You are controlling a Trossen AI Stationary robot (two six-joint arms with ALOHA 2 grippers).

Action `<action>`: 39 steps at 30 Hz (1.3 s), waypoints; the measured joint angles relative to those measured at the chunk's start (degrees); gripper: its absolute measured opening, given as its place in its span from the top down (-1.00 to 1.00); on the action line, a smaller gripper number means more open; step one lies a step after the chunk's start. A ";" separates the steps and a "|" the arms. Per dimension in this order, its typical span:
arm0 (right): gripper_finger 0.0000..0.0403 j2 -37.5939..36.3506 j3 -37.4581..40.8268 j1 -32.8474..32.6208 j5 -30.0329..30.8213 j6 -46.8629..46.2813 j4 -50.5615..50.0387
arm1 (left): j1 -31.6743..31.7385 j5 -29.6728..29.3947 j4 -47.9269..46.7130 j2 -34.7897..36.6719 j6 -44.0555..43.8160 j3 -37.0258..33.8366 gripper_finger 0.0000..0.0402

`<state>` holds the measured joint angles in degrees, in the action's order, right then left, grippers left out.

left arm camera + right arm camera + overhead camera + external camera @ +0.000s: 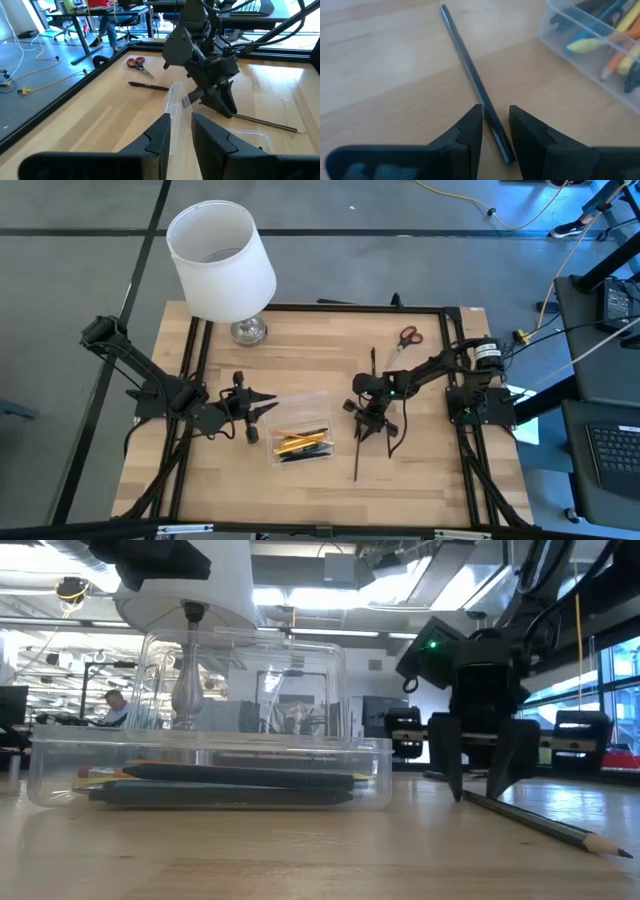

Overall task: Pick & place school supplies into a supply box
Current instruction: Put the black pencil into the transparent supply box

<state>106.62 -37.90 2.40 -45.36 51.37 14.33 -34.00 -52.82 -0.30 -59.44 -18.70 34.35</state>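
Right gripper (364,423) hangs part-open astride the dark pencil (475,82) lying right of the supply box (298,427), nothing gripped yet; it's light, stiff, thin, likely to roll, so pinch mid-shaft; left gripper (262,418) part-open, empty, at the box's left edge.

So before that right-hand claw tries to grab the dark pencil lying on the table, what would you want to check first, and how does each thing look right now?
1. Right gripper over the thin dark pencil: ok, its fingers stand either side of the shaft.
2. Right fingers parted and nothing held: ok.
3. Pencil lying flat on the wooden table: ok.
4. Clear plastic supply box has room: ok, a few yellow, orange and dark pencils lie low inside.
5. Left gripper out of the way: ok; it hovers at the box's raised clear lid, apparently empty.
6. Remaining items: not ok, the red-handled scissors and a black pen are outside the box.
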 joint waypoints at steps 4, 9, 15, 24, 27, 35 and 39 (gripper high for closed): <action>0.50 3.05 -0.85 0.10 -1.97 -0.34 1.57 | 0.00 -0.14 -0.02 0.00 0.00 0.00 0.64; 0.50 4.01 -0.87 0.55 -2.72 -2.59 1.57 | 0.00 -0.15 0.00 0.00 0.00 0.00 0.64; 0.50 4.32 -0.85 1.30 -6.99 -2.98 2.05 | 0.00 -0.12 0.00 -0.02 0.00 0.00 0.64; 0.50 4.33 -0.80 1.24 -7.54 -9.36 2.25 | 0.00 -0.11 -0.02 -0.01 0.00 0.00 0.64; 0.50 4.34 -0.78 1.24 -7.70 -9.29 2.25 | 0.00 -0.11 0.00 0.00 0.00 0.00 0.64; 0.50 4.00 -0.74 0.70 -2.71 -8.63 1.34 | 0.00 -0.08 0.00 0.00 0.00 0.00 0.64; 0.52 4.03 -0.74 0.66 -2.73 -8.46 0.99 | 0.02 -0.08 0.00 -0.02 0.00 0.00 0.64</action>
<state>110.64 -38.63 3.06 -48.10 42.91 15.32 -33.98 -52.90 -0.30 -59.46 -18.70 34.35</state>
